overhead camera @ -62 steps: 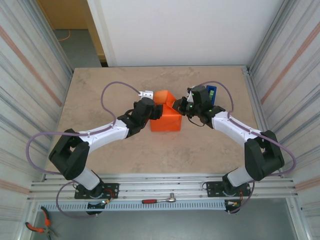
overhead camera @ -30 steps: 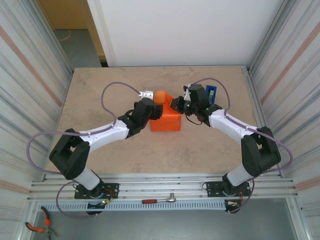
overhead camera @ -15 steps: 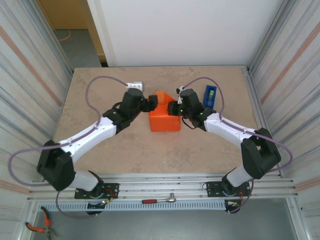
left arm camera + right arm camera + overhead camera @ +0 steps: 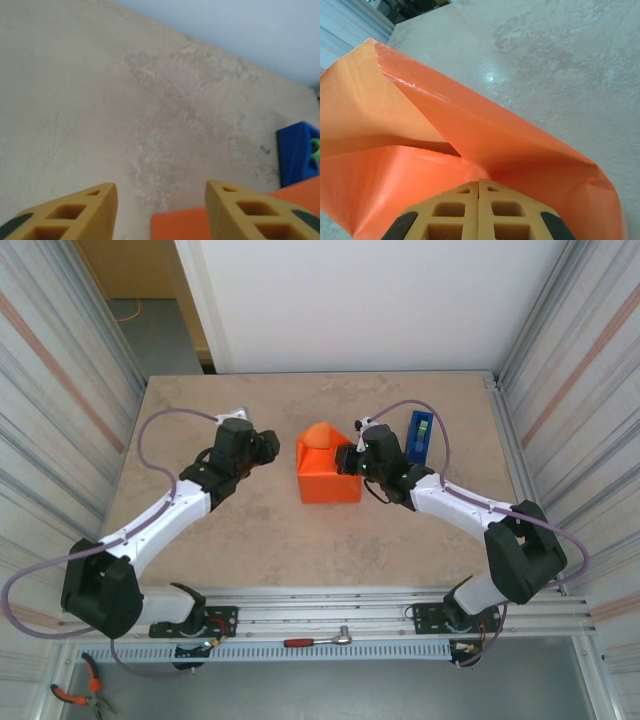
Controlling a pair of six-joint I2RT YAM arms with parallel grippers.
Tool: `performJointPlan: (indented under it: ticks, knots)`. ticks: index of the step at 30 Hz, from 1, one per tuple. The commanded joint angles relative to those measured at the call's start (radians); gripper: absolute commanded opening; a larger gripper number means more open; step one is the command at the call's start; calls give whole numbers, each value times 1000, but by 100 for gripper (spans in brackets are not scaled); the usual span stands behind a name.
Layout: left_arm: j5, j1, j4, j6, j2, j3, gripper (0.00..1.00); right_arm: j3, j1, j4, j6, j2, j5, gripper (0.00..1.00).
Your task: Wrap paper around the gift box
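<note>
**Right gripper** (image 4: 479, 182): fingers pressed together, pinching a fold of the paper (image 4: 420, 165) at the parcel's far right corner. The orange sheet forms a boxy parcel near the middle of the table (image 4: 200, 540). It is slightly longer near-to-far, and a flap rises to a peak at its far end. The gift box is covered and cannot be seen.

**Left gripper** (image 4: 160, 192): fingers spread, holding nothing, apart from the parcel to its right.

A blue tape dispenser (image 4: 419, 435) stands just right of the right gripper.
</note>
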Motion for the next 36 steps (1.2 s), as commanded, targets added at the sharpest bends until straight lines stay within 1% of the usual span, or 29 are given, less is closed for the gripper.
performJointPlan:
  ticks: [1,2,5,8,13,21,36]
  knots:
    - [38,3,40,-31,33,-18,35,-70,18,-252,29,54,-59,0]
    - [50,2,47,-35,48,-15,32,-71,17,-256,31,50,-64,0]
    - [87,2,73,-43,94,-5,31,-73,15,-258,27,50,-78,0]
    - [100,-10,78,-43,128,18,28,-72,10,-258,24,55,-91,0]
    - [113,-48,87,-8,154,49,27,-78,8,-255,24,58,-107,0]
    - [104,-113,94,41,136,72,27,-75,6,-259,23,60,-123,0]
    - [83,-195,18,117,199,157,27,-81,5,-253,37,60,-128,0]
